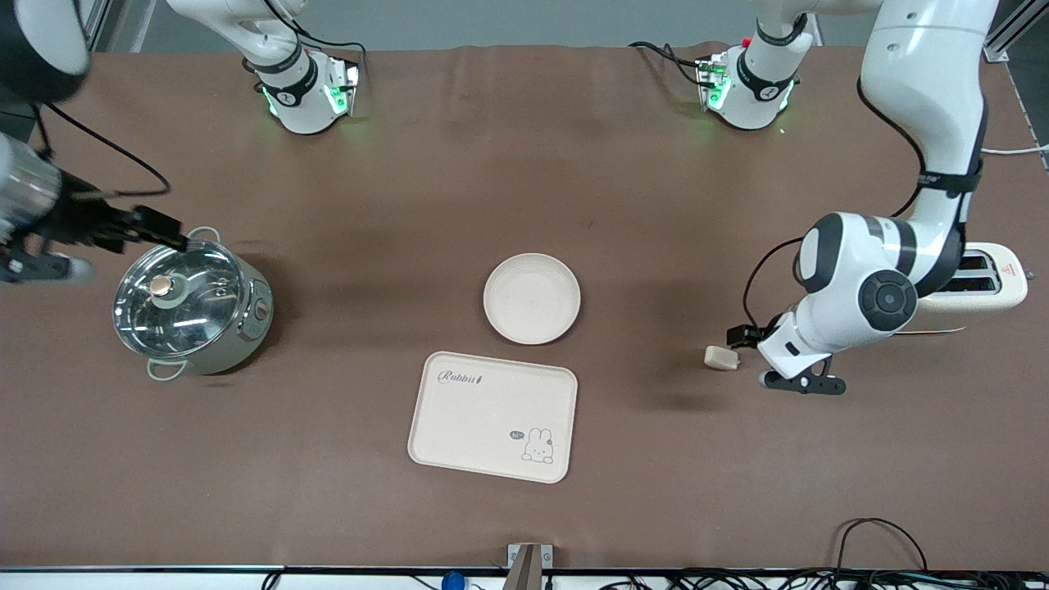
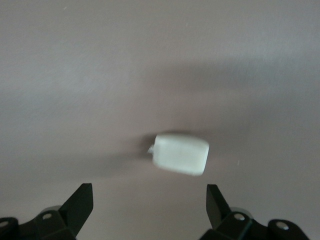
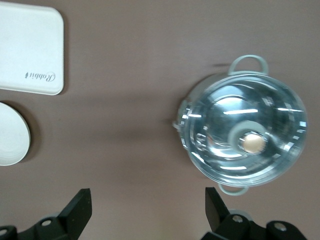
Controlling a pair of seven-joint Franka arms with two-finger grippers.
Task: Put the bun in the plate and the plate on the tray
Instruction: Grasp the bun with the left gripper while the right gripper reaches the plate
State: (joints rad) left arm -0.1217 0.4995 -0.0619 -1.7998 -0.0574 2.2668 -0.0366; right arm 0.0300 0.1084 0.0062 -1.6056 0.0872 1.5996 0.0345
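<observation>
While the left gripper (image 2: 149, 207) hangs low over the table (image 1: 639, 205) with its 2 fingers spread wide and nothing between them, the bun (image 1: 721, 357) lies on the brown cloth just beside it, on the side toward the middle of the table. In the left wrist view the bun (image 2: 180, 153) sits near the middle of the gap but not yet between the fingertips (image 2: 82, 197).

The step in hand, as I judge it, is picking up the bun. To do it well the gripper should come on until the bun is centred between the fingers, then go down until the tips are almost on the cloth. It should close on the 2 flatter sides of the lump, gently, because bread is soft and squashes. If 1 finger touches first, the bun may slide away.

The plate (image 1: 532, 297) stands empty in the middle of the table, and the tray (image 1: 492, 416) lies nearer to the front camera, close to it but apart. The right gripper (image 3: 148, 207) is moving, also wide open and empty, near a steel pot (image 1: 190, 307) with a glass lid.

The only writing I can read is "Rabbit" on the tray, with a small rabbit drawing (image 1: 538, 447) at another corner. A toaster (image 1: 979, 283) near the left arm has a small red mark, too small to read
</observation>
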